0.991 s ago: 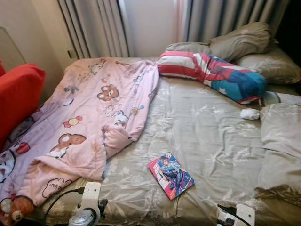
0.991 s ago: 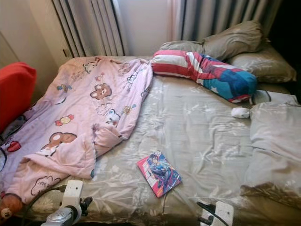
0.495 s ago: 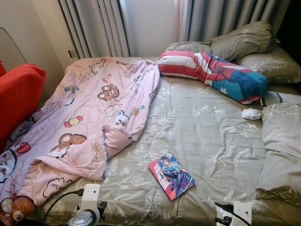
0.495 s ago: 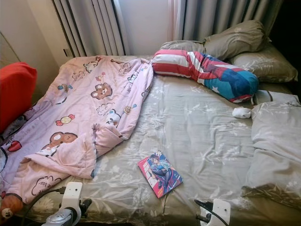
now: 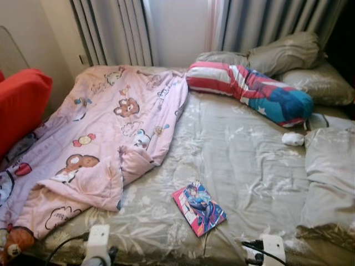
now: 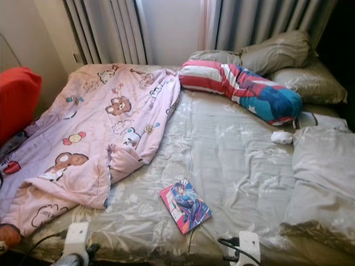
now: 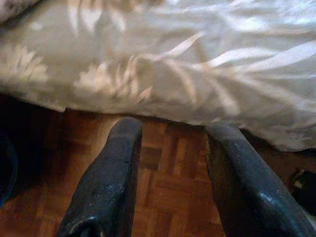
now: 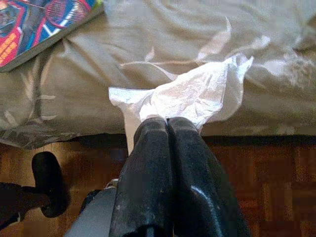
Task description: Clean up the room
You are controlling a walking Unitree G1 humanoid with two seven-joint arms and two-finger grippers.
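- tissue [image 8: 197, 96], crumpled and white, is pinched between the closed fingers of the right gripper [image 8: 167, 123] at the near edge of the bed [image 5: 244, 160].
- left gripper [image 7: 170, 148] is held with fingers parted over the wooden floor [image 7: 168, 187].
- a comic book [image 5: 198, 209] is seen on the sheet beside a pink blanket [image 5: 105, 138].

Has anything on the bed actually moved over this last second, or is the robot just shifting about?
Nothing on the bed moved; only the head camera shifted a little. Both wrists sit at the foot of the bed. The right gripper stays shut on a white tissue; the left gripper is open over the wooden floor. The comic book, pink blanket and pillows lie as before.
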